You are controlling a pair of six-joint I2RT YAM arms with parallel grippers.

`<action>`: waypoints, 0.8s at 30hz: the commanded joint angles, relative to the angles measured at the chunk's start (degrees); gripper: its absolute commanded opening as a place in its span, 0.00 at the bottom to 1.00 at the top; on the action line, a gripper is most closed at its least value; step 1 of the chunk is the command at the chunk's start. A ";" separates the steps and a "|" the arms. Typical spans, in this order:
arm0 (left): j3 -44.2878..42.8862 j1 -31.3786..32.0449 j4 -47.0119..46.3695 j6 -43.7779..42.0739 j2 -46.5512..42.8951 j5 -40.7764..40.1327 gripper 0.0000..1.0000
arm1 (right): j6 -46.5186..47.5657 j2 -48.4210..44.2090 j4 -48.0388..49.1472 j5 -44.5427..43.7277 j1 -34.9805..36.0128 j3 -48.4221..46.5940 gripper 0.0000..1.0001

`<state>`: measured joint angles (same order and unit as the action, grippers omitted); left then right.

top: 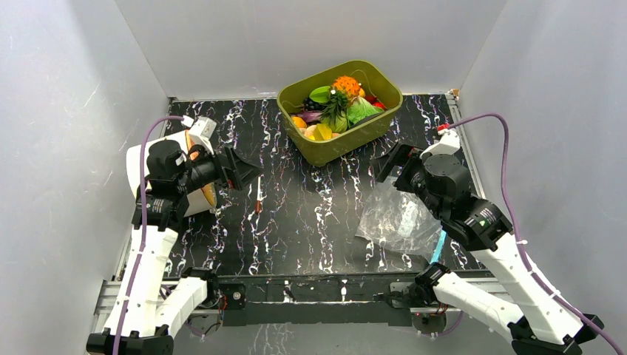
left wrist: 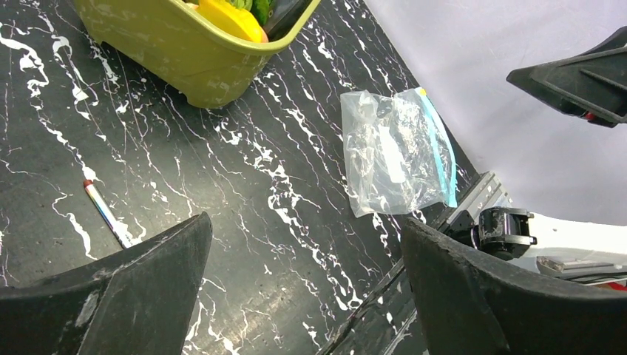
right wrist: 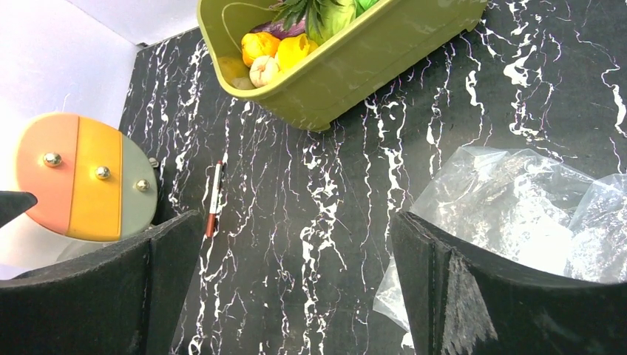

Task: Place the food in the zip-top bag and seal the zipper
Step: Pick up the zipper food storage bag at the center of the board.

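Observation:
The food lies in an olive-green tub [top: 334, 151] at the back centre: an orange pineapple [top: 346, 85] with green leaves, a pale-green cabbage [top: 362, 111], and an orange fruit [right wrist: 259, 46]. The clear zip-top bag [top: 395, 218] lies flat and empty on the table at the right, its light-blue zipper [top: 438, 246] along the near-right edge. The bag [left wrist: 392, 151] and zipper [left wrist: 438, 148] also show in the left wrist view. My left gripper [top: 240, 168] is open and empty above the table's left side. My right gripper [top: 388, 163] is open and empty, high above the bag's far end [right wrist: 517, 207].
A red-tipped pen [top: 259, 203] lies on the black marbled table left of centre. A round white object with an orange, yellow and grey striped face [right wrist: 85, 177] stands at the far left by the left arm. White walls close three sides.

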<state>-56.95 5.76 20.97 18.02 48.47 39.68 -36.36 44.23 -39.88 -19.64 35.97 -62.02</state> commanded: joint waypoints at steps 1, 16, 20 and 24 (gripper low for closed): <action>-0.24 0.31 -2.31 1.47 -0.17 0.50 0.98 | -0.21 0.05 2.59 -0.30 0.18 1.06 0.98; 0.50 4.97 -4.97 1.42 6.62 3.66 0.98 | -2.59 10.46 1.59 -1.83 0.20 4.49 0.98; 0.30 10.35 -5.40 0.93 8.29 0.25 0.98 | -4.73 15.80 2.37 -3.76 0.19 2.60 0.96; -0.27 14.86 -3.46 -0.96 9.53 -5.78 0.98 | -7.73 18.81 5.21 -9.02 0.21 4.34 0.86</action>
<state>-56.29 17.30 16.80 19.07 57.54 38.96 -40.42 62.08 -39.97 -22.24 35.99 -57.30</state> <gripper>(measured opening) 0.983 0.915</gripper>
